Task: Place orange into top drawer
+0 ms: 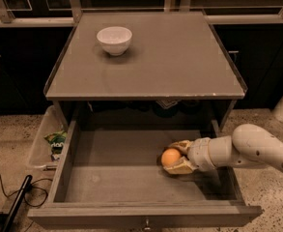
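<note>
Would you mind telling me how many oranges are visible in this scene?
1: the orange lies in the open top drawer, right of centre, being released by the gripper reaching in from the right. Others may be hidden from view.

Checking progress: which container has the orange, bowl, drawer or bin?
The top drawer: the gripper is releasing the orange inside it. The white bowl and clear bin lack it.

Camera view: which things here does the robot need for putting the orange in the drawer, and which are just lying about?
Part of the job: orange, top drawer (open), gripper opening around the orange inside the drawer.
Lying about: white bowl on the cabinet top, clear plastic bin beside the drawer, black cable at lower left.
</note>
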`<act>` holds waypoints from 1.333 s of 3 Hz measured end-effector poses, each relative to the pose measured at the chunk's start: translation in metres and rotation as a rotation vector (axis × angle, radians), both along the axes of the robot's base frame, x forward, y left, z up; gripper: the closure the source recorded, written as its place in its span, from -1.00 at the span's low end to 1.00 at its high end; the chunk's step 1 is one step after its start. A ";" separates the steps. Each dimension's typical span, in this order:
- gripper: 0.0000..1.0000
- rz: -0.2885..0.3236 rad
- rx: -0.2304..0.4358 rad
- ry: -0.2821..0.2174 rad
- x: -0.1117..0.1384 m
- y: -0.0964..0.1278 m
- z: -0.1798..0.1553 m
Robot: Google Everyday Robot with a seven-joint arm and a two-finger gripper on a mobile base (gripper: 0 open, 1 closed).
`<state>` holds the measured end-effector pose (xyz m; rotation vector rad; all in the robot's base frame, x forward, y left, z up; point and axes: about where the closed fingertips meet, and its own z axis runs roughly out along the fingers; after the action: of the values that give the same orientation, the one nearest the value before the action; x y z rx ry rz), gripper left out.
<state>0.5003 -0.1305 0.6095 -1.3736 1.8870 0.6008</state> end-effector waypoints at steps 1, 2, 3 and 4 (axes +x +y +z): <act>-0.77 0.000 0.000 0.000 0.000 0.000 0.000; -1.00 0.000 0.000 0.000 0.000 0.000 0.000; -1.00 0.000 0.000 -0.004 0.000 0.000 0.002; -1.00 0.009 -0.018 -0.060 -0.003 -0.004 0.035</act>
<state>0.4973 -0.1349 0.6444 -1.3970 1.8432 0.5421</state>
